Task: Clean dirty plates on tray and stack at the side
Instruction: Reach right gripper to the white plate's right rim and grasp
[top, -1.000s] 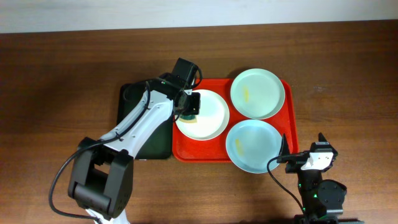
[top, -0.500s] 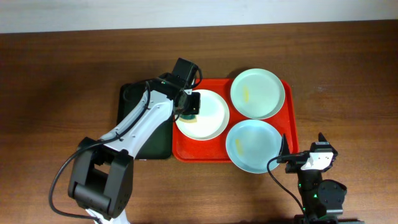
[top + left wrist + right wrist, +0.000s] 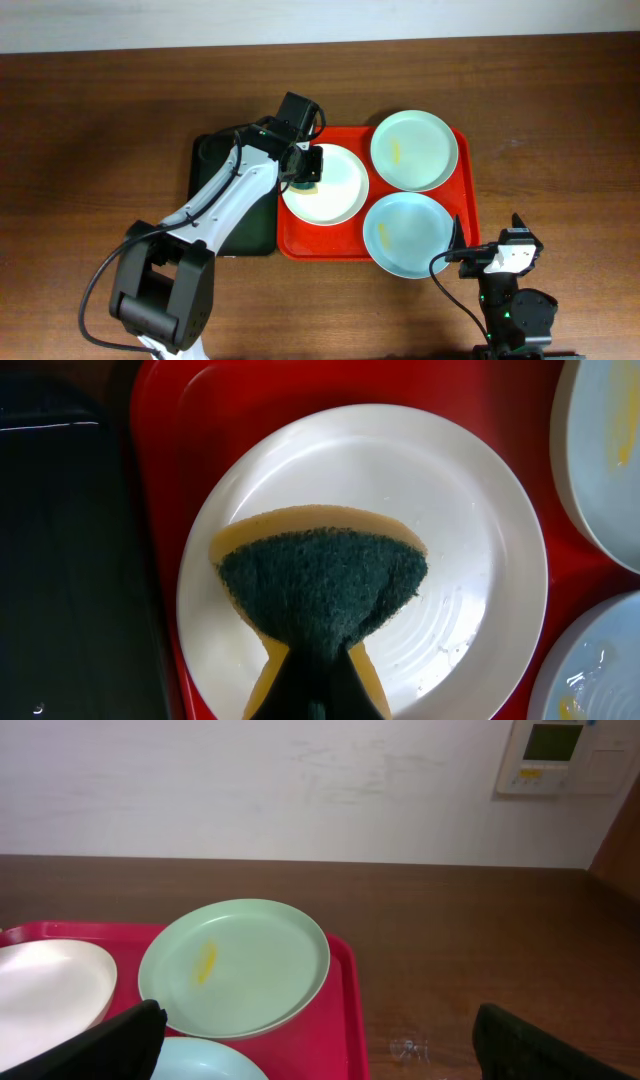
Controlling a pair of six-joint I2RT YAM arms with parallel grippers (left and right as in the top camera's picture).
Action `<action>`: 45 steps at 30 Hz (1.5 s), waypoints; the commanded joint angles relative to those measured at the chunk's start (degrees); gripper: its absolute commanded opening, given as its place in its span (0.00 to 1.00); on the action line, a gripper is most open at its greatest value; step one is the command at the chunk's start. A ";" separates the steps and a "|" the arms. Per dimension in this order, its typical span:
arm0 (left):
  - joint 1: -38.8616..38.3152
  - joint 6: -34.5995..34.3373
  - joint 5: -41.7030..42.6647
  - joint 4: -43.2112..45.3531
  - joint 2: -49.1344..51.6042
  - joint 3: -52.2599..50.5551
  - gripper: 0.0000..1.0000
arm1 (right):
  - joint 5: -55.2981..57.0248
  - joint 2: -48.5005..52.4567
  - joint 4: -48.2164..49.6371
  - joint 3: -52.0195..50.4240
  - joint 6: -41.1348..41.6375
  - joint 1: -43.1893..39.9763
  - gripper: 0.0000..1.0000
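1. Dark tray (image 3: 215, 195): far left, just beside the red tray (image 3: 300, 243).
2. Left gripper (image 3: 306, 168): clamped on a sponge (image 3: 320, 585) (green face, yellow foam), over the white plate (image 3: 340, 195).
3. White plate: left part of the red tray.
4. Far plate (image 3: 414, 150), yellow smear, and near plate (image 3: 405, 233): right part of the tray.
5. Right gripper (image 3: 486, 243): jaws wide apart, empty, by the tray's near right corner.

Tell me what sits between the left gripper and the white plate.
A sponge, green scouring face up over yellow foam, pinched in the left gripper and spread over the white plate. The left wrist view shows it best.
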 commanded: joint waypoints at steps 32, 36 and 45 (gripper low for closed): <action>0.66 -1.22 -0.24 -6.10 0.39 5.62 0.00 | -14.75 7.56 -6.95 18.78 3.50 -0.44 0.98; 1.03 -2.62 -0.22 -6.08 0.39 5.62 0.00 | -15.06 26.49 -23.56 43.06 3.28 -0.44 0.98; 1.01 -3.80 -0.24 -6.01 0.39 5.62 0.00 | -20.65 66.99 -63.28 94.27 3.54 -0.44 0.98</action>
